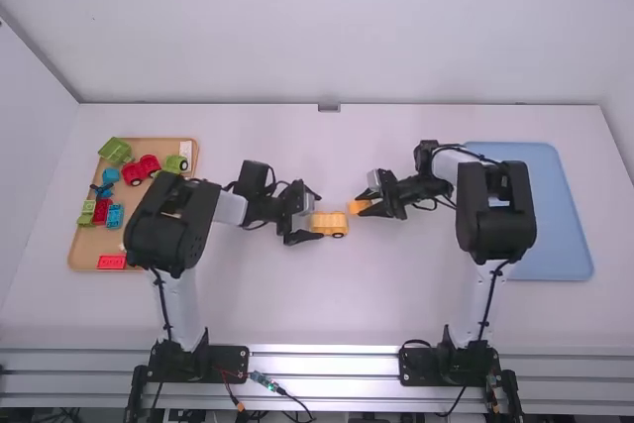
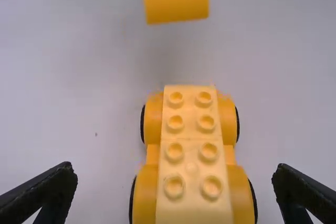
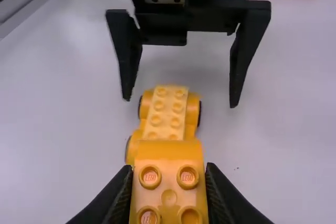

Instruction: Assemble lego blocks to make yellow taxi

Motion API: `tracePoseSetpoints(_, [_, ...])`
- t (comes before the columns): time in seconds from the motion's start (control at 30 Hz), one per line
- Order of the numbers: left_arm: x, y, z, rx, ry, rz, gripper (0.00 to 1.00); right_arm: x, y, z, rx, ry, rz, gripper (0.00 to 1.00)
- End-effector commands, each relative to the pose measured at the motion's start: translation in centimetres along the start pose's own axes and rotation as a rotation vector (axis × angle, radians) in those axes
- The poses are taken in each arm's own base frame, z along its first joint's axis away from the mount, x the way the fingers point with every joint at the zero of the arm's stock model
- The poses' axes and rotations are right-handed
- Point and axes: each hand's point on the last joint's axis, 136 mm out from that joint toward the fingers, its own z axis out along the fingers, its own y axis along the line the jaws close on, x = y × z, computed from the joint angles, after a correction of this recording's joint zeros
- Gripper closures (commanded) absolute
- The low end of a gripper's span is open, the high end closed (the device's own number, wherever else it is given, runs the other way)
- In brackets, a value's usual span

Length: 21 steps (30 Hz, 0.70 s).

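Yellow car (image 1: 329,224): upright on dark-tyred wheels, rounded fenders, paler studded strip along top, studs paired in rows and bare, cross seam midway. Length runs left to right.
Yellow block (image 1: 359,207): studded face, smooth curved edge, pinched in right gripper (image 1: 369,203). Sits just off car's right end, slightly farther out, not touching car.

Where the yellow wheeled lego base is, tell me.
In the high view, the yellow wheeled lego base stands mid-table, its left end at the open fingertips of the black left hand, left of the yellow block in the black right hand.
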Motion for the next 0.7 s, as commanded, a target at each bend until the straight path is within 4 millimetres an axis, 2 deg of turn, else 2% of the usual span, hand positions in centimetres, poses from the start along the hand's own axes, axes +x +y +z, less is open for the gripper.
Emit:
tracePoseSetpoints(0.0, [0.1, -1.7, 0.9, 0.046, -0.02, 0.002, 0.01, -0.1, -0.6, 0.8, -0.007, -0.008, 0.084, 0.8])
tracePoseSetpoints(0.07, [1.0, -2.3, 1.5, 0.027, 0.03, 0.005, 0.01, -0.2, -0.7, 1.4, -0.012, -0.003, 0.079, 0.81])
tracePoseSetpoints(0.17, [1.5, -2.3, 1.8, -0.007, 0.054, -0.027, 0.01, -0.5, -0.5, 1.9, -0.027, -0.004, 0.052, 0.81])
tracePoseSetpoints(0.4, [1.8, -2.5, 1.7, -0.034, 0.05, -0.021, 0.0, -0.8, -0.2, 2.6, -0.046, -0.007, 0.051, 0.82])
tracePoseSetpoints(0.53, [1.8, -2.5, 1.7, -0.035, 0.049, -0.009, 0.08, -0.8, -0.2, 2.6, -0.045, -0.009, 0.038, 0.83])
tracePoseSetpoints(0.67, [1.7, -2.1, 1.8, -0.032, 0.05, -0.017, 0.08, -0.8, 0.4, 2.7, -0.048, -0.028, 0.023, 0.84])
